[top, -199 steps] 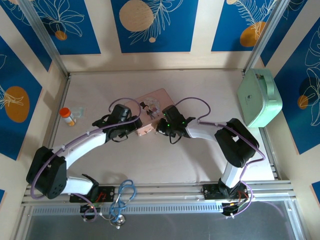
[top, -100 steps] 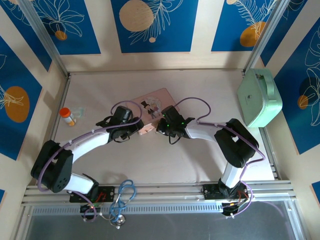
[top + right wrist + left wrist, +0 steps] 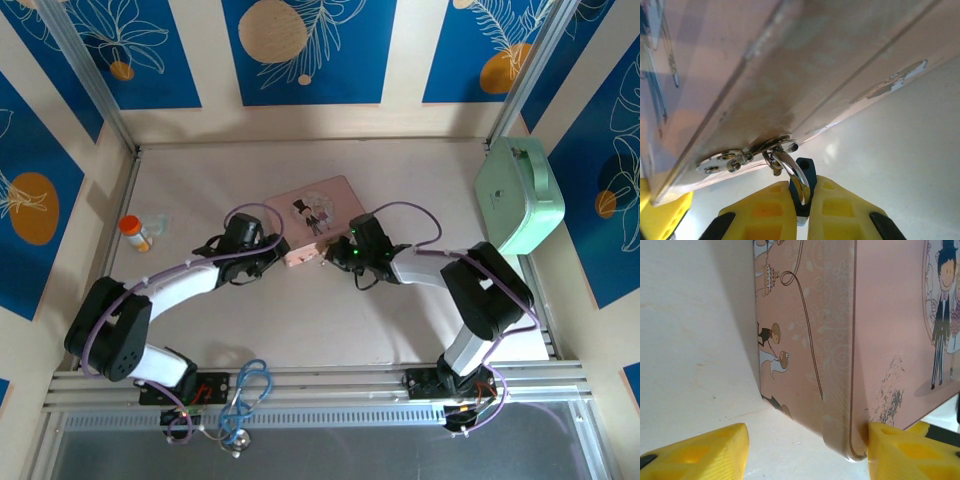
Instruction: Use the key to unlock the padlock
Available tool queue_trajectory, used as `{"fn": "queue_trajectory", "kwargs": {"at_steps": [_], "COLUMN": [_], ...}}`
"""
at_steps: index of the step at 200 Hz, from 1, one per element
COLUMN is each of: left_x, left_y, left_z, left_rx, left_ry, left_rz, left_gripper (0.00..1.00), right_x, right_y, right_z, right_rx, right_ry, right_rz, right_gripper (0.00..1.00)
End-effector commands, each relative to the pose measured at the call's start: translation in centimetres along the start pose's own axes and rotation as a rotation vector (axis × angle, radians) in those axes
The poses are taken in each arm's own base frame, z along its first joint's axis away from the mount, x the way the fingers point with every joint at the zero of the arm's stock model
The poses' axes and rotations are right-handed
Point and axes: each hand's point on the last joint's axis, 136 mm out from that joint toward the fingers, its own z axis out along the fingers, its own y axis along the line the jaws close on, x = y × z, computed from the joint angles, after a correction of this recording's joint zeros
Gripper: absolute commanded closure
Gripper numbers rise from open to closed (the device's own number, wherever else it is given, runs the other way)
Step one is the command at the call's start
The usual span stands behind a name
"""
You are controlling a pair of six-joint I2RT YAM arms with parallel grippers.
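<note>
Pink tin (image 3: 318, 215) shifted right | left gripper (image 3: 807, 450) agape astride its corner | right gripper (image 3: 801, 194) clamps padlock (image 3: 803, 172) | bare table (image 3: 400, 330) nearside

Tin (image 3: 322, 208) mid table (image 3: 420, 175); padlock (image 3: 804, 173) hooked on its near edge; bottle (image 3: 135, 233) far L, case (image 3: 518, 195) far R.

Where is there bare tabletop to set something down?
Bare: the far strip between the pink rectangular tin and back wall; the near stretch by the aluminium rail. Crowded: the tin's near edge, with left end effector, right end effector and small silvery padlock.
</note>
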Motion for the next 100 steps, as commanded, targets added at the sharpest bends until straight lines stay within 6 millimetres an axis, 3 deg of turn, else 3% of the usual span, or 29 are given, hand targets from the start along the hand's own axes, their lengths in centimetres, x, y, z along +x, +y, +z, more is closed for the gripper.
{"fn": "queue_trajectory", "kwargs": {"at_steps": [1,24,42,69,86,100], "left_x": [2.2,2.6,2.6,2.5,2.3,2.2], "left_y": [9.2,9.3,9.4,9.4,9.2,9.0], "left_z": [0.3,0.6,0.7,0.8,0.8,0.8], "left_rx": [-0.284,-0.277,-0.274,-0.271,-0.263,-0.257], "left_ry": [0.063,0.079,0.082,0.090,0.089,0.089], "left_rz": [-0.094,-0.094,-0.096,-0.094,-0.092,-0.088], "left_gripper": [0.42,0.43,0.43,0.45,0.45,0.46], "right_x": [-4.6,-5.2,-5.2,-5.1,-5.2,-5.2], "right_y": [1.4,-0.5,-2.2,-4.4,-4.3,-3.1], "right_z": [-2.0,-2.0,-2.6,-3.6,-3.9,-3.9], "right_rx": [-0.087,0.083,0.228,0.375,0.376,0.319], "right_ry": [-0.143,-0.151,-0.173,-0.177,-0.182,-0.177], "right_rz": [-0.014,0.000,-0.007,0.007,-0.009,-0.042], "right_gripper": [0.91,0.88,0.70,0.64,0.61,0.58]}}
